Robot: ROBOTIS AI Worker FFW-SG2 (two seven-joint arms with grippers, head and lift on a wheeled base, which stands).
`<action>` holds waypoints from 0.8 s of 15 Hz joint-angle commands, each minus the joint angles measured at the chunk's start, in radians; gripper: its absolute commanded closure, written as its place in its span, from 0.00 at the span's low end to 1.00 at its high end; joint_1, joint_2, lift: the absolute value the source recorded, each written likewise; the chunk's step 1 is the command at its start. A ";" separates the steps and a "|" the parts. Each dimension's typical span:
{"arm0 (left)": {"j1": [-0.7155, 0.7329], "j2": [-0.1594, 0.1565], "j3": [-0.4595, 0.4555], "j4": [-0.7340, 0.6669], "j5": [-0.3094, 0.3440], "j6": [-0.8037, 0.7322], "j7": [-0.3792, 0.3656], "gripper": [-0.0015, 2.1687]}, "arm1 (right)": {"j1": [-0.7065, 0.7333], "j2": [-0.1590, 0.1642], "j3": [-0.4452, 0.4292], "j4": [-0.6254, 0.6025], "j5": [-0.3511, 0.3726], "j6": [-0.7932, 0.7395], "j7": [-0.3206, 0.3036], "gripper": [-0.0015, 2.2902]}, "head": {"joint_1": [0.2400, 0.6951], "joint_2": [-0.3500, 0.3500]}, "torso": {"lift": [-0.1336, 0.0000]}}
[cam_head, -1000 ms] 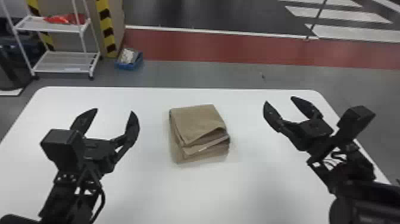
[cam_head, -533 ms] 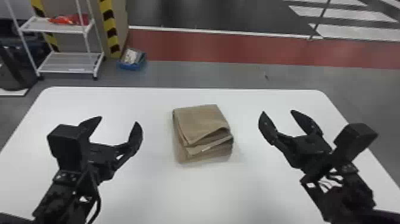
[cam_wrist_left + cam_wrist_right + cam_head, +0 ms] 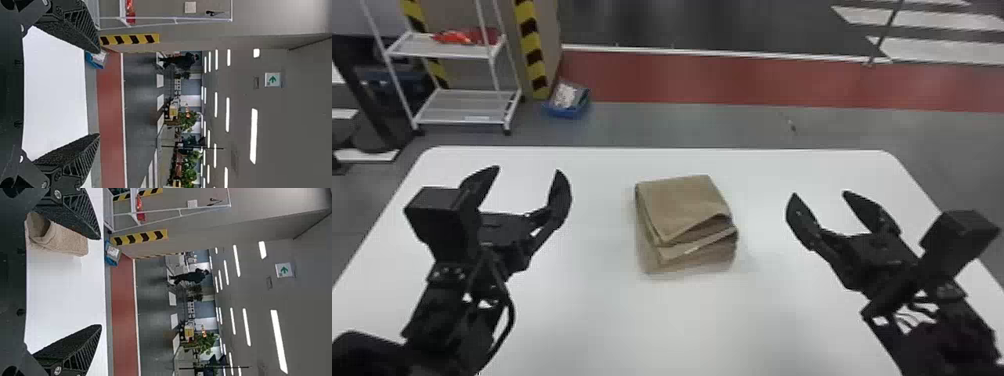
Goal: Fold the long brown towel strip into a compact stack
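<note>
The brown towel (image 3: pixel 682 205) lies folded in a layered, roughly square stack at the middle of the table, its front layers slightly askew. To its left, my left gripper (image 3: pixel 524 185) stands open, apart from the towel; in its own wrist view the left gripper (image 3: pixel 98 93) has nothing between its fingers. On the other side, my right gripper (image 3: pixel 819 195) is open too and does not touch the towel. From the right wrist, the towel (image 3: pixel 64 239) appears partly behind one finger of the right gripper (image 3: pixel 100 282), with a loose fold at one end.
The white table (image 3: pixel 612 325) has its far edge beyond the towel. On the floor behind stand a white shelf rack (image 3: pixel 467 107) and a blue bin (image 3: pixel 567 107), both off the table.
In the head view my left gripper has stayed roughly in place and my right gripper has moved a little right and toward the near side. Both remain open, and the towel keeps its folded shape.
</note>
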 commanded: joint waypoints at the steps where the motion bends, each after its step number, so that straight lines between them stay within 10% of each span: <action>1: -0.008 0.000 -0.003 0.002 0.001 0.000 0.000 0.07 | -0.006 0.000 0.001 -0.003 0.002 0.004 -0.002 0.04 | 1.00 0.39 | 0.06; 12: -0.012 0.005 -0.011 0.005 -0.003 -0.007 0.000 0.07 | -0.005 -0.003 -0.004 -0.034 -0.001 0.038 -0.010 0.04 | 1.00 0.38 | 0.06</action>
